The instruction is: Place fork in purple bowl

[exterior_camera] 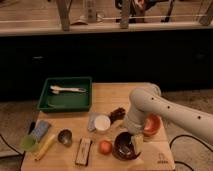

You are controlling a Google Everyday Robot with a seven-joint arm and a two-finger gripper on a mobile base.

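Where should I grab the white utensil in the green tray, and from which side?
Grip its slim handle mid-length, coming straight down from above: the white utensil lies flat, left to right, inside the walled green tray. The hand is over the purple bowl.

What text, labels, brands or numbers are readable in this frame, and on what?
None readable.
Table, front right corner: small dark mark, too blurred to read.
Dark flat box: pale strip, too blurred to read.
End effector, over the purple bowl: no marking seen.
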